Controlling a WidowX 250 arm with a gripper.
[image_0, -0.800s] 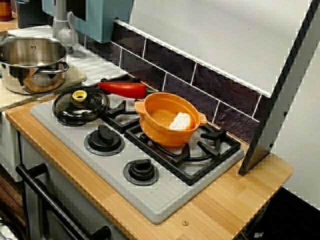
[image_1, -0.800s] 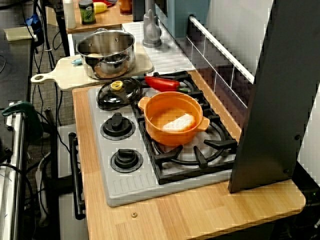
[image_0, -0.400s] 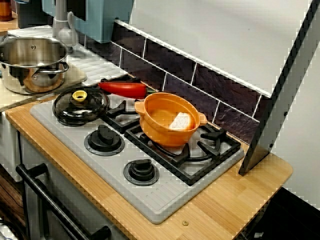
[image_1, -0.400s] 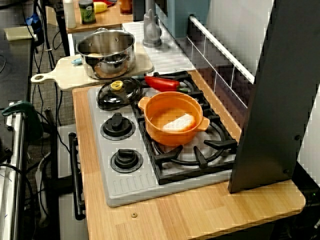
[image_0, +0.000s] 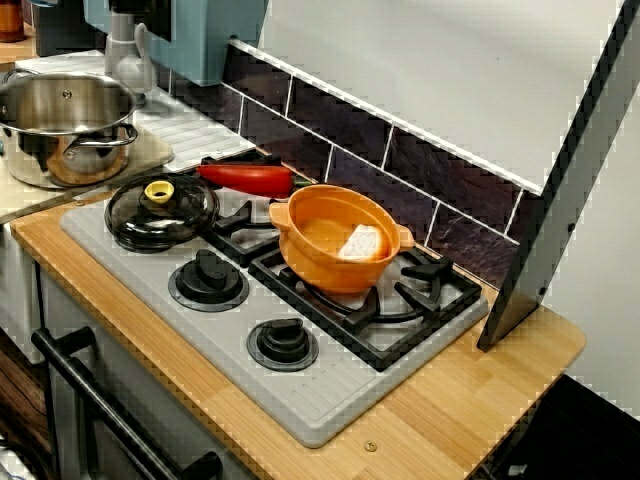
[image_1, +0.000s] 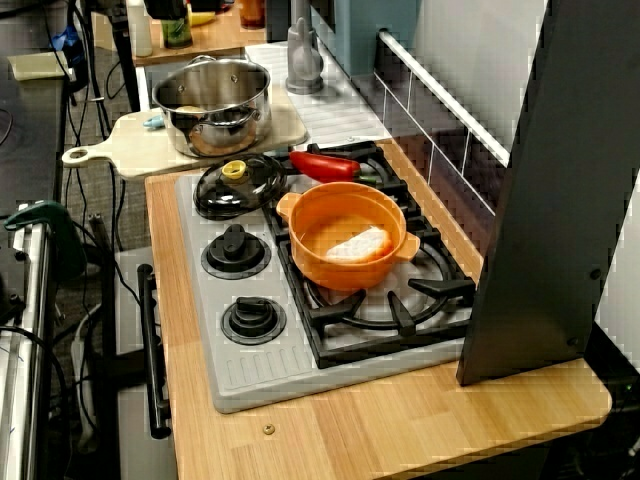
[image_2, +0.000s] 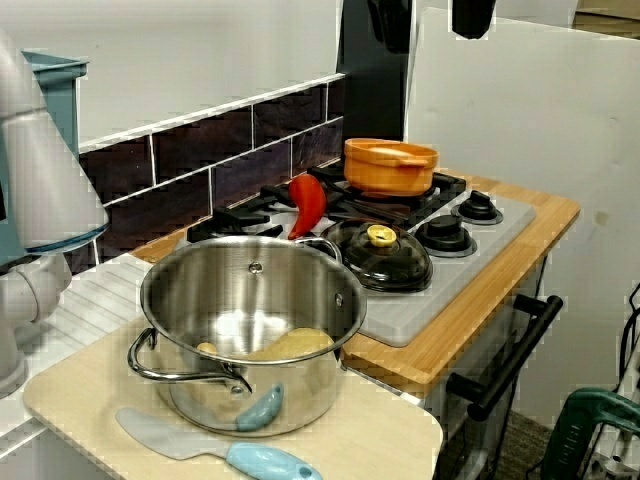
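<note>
Gripper (image_2: 431, 40) high up: only my two dark fingertips (image_2: 390, 30) show, at the top edge of the view from the sink end. They hang well apart, so the gripper is spread and holds nothing.

Nearest thing below: steel pot (image_2: 250, 300), upright on the cutting board (image_2: 400, 440), with pale yellowish pieces inside. Blue-handled spatula (image_2: 265, 462) lies on the board just in front of the pot.

Black lid (image_2: 380, 255) with a yellow knob rests on the stove (image_2: 420, 305), near the red pepper (image_2: 305, 205). Orange pot (image_2: 390, 165) sits on a burner beyond them.
</note>
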